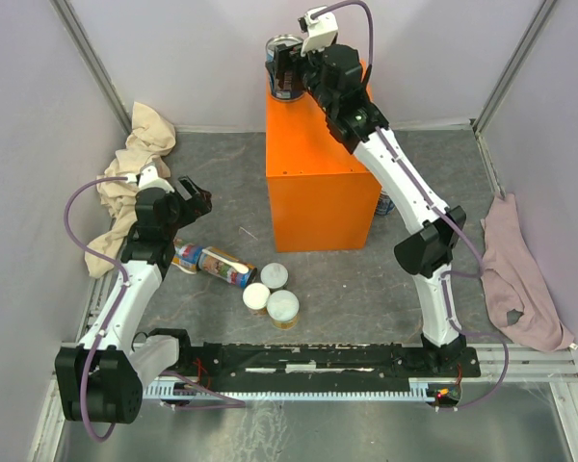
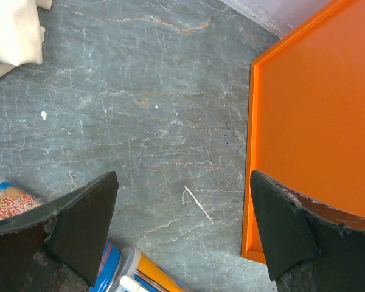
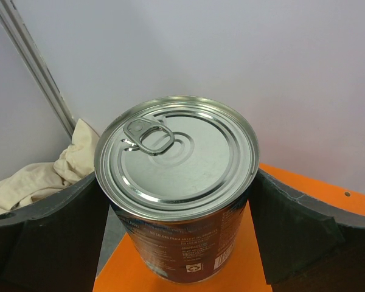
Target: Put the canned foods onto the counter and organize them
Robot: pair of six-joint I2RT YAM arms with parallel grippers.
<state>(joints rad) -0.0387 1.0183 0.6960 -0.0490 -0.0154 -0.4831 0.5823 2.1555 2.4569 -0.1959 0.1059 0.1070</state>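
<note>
My right gripper (image 1: 291, 75) is shut on a blue-labelled steel can (image 1: 285, 65) with a silver pull-tab top, upright on the far left corner of the orange counter (image 1: 313, 183). In the right wrist view both fingers press the can's (image 3: 176, 176) sides over the orange top (image 3: 307, 185). My left gripper (image 1: 197, 197) is open and empty, low over the floor left of the counter (image 2: 316, 121). Two colourful cans (image 1: 212, 262) lie on their sides below it, showing in the left wrist view (image 2: 140, 274). Three pale-lidded cans (image 1: 272, 294) stand in front of the counter.
A beige cloth (image 1: 140, 164) lies bunched at the left wall. A pink cloth (image 1: 515, 269) lies at the right. Another blue can (image 1: 385, 204) peeks out at the counter's right side, under my right arm. The black rail (image 1: 318, 361) runs along the near edge.
</note>
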